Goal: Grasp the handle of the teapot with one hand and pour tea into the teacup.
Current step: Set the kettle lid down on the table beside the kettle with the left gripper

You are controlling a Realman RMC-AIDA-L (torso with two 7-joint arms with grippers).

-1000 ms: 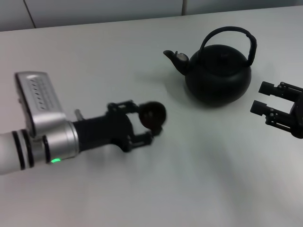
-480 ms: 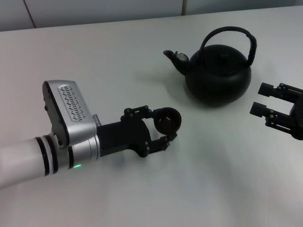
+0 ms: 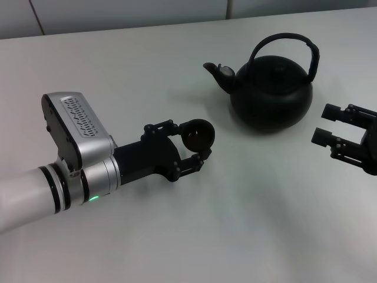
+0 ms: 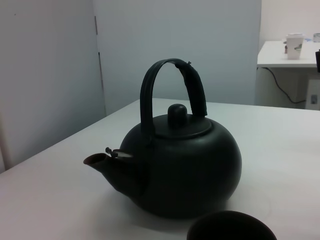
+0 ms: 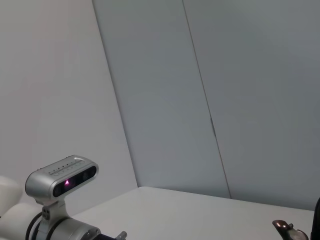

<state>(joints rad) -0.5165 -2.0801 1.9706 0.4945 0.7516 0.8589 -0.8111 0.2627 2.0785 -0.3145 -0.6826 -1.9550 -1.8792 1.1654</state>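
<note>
Holding the teacup point(image 3: 197, 134) clenched at centre, the left claw point(image 3: 191, 145) presents it left of the teapot point(image 3: 271, 91) on the desk point(image 3: 177, 59). Right claw point(image 3: 330, 127), released, must next grasp the handle point(image 3: 285, 41).

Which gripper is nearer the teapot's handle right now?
Right. The right gripper sits open just beside the teapot, below the handle's right end. The left gripper, shut on the teacup, is farther off, out past the spout side.
</note>
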